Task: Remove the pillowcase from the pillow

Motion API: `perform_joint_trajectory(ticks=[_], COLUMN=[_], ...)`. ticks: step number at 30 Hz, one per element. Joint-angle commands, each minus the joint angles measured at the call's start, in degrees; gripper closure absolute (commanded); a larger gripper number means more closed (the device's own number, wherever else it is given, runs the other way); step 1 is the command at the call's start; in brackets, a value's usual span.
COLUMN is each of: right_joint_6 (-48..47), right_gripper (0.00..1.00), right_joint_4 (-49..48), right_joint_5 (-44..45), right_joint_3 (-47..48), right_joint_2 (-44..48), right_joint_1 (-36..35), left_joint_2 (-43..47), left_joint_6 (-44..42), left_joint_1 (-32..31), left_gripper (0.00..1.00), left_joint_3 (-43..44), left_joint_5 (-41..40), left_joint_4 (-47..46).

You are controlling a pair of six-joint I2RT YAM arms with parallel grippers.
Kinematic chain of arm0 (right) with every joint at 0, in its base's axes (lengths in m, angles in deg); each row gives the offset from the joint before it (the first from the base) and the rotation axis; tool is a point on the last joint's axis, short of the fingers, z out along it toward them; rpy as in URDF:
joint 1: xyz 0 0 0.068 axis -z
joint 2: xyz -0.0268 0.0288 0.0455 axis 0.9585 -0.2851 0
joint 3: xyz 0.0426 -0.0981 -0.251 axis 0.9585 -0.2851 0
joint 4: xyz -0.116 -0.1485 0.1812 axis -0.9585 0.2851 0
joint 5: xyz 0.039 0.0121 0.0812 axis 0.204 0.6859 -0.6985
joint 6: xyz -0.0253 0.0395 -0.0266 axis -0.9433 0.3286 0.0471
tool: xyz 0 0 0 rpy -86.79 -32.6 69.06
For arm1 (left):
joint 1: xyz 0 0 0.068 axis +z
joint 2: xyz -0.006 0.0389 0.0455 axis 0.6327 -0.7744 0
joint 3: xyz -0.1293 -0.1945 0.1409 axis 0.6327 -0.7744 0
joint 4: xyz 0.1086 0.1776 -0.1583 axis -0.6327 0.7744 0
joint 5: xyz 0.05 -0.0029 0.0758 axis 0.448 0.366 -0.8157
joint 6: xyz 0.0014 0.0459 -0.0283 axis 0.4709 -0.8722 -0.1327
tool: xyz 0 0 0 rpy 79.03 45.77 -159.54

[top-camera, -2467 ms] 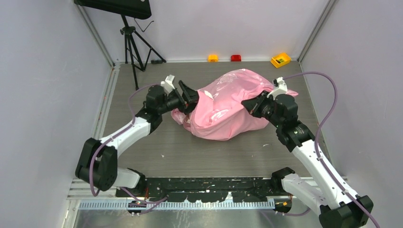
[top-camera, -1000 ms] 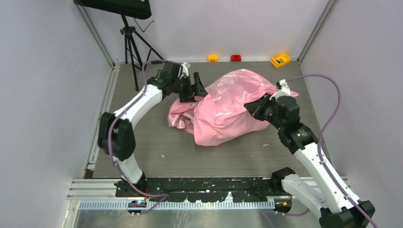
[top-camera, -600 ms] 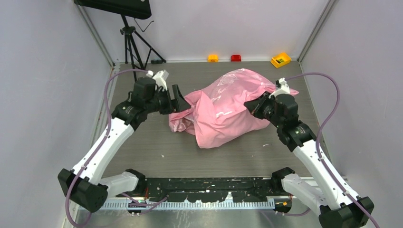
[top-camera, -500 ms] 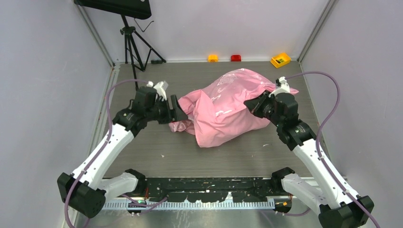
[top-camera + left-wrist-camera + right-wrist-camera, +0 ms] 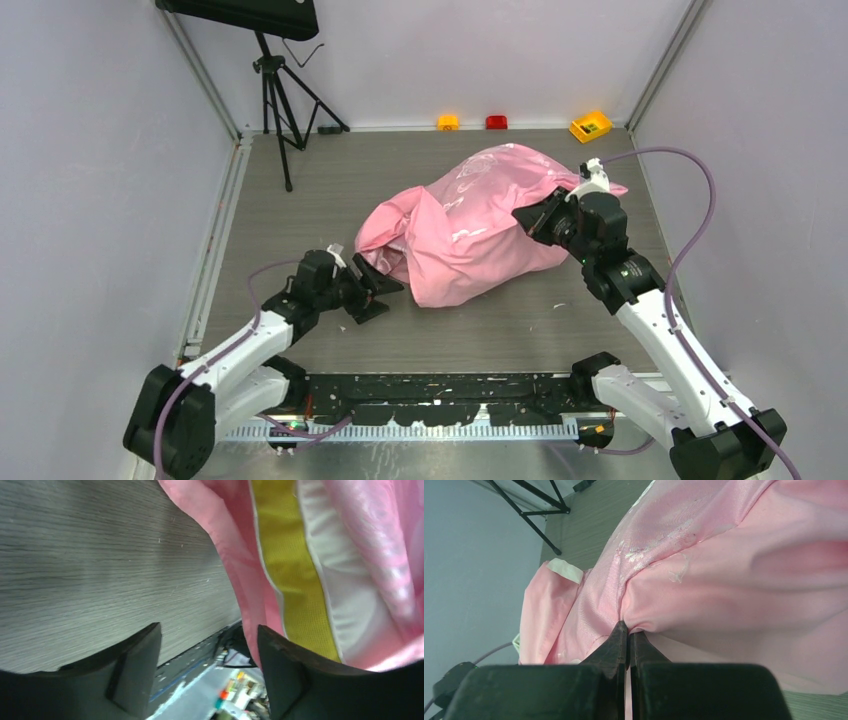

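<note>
Middle of the top view, the pillowcase (image 5: 470,225) sat bunched on the worktop (image 5: 300,200), pillow (image 5: 295,580) mostly inside, its yellow edge peeking out. Right fingers (image 5: 616,645) were pinched tight on a pink satin fold, probably to anchor it. Left fingers (image 5: 135,670) were partly open and empty, low by the opening, likely lining up on the pillow.

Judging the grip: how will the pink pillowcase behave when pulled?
Probably floppy: the pillowcase bunches into folds where the right gripper pinches it. Likely slippery, given its satin sheen. It may drag along the pillow inside it.
</note>
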Motion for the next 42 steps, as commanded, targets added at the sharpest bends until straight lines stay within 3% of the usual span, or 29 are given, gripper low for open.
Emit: perform_joint_trajectory(ticks=[1, 5, 10, 19, 25, 27, 30, 33, 35, 38, 42], right_joint_6=[0.36, 0.56, 0.79, 0.85, 1.47, 1.49, 1.18, -0.71, -2.67, -6.77, -9.55], right_gripper=[0.98, 0.99, 0.99, 0.99, 1.0, 1.0, 0.94, 0.63, 0.49, 0.4, 0.31], right_joint_4=[-5.24, -5.51, -5.88, -6.59, -7.62, -7.65, -7.2, -5.12, -1.37, 8.44, 18.19], right_joint_5=[-1.99, -3.83, -4.26, -4.66, -6.33, -6.96, -7.34, -7.76, -10.27, -16.54, -13.05], right_joint_3=[4.2, 3.85, 3.33, 2.54, 2.18, 2.35, 2.59, 3.58, 6.68, 14.6, 20.07], right_joint_2=[0.94, 1.12, 1.49, 1.26, 0.17, -0.24, -0.41, -0.11, -0.48, -3.31, -6.07], right_joint_1=[-0.12, -0.06, -0.13, -0.12, -0.08, -0.05, -0.12, -0.07, -0.12, -1.31, -5.32], left_joint_2=[-4.77, -9.47, -10.55, -10.73, -15.45, -17.56, -19.72, -20.76, -21.03, -21.3, -21.84], left_joint_6=[12.0, 15.34, 21.86, 22.61, 22.21, 22.28, 23.8, 25.0, 24.99, 24.54, 23.64], left_joint_1=[-0.16, -0.25, -0.26, -0.62, -4.42, -5.21, -5.35, -4.36, -2.83, -1.61, -1.49], left_gripper=[0.21, 0.17, 0.17, 0.16, 0.16, 0.23, 0.5, 0.81, 0.98, 1.0, 1.0], left_joint_3=[-0.01, 0.31, -3.78, -1.81, 2.11, 3.17, 2.32, 0.07, -0.69, -0.74, 0.64], left_joint_5=[4.69, 6.79, 2.59, 1.45, 1.71, 2.4, 1.64, -0.35, 0.24, 1.08, 1.79], left_joint_4=[-21.33, -27.63, -36.27, -35.91, -36.12, -37.94, -43.45, -48.17, -48.83, -48.85, -48.08])
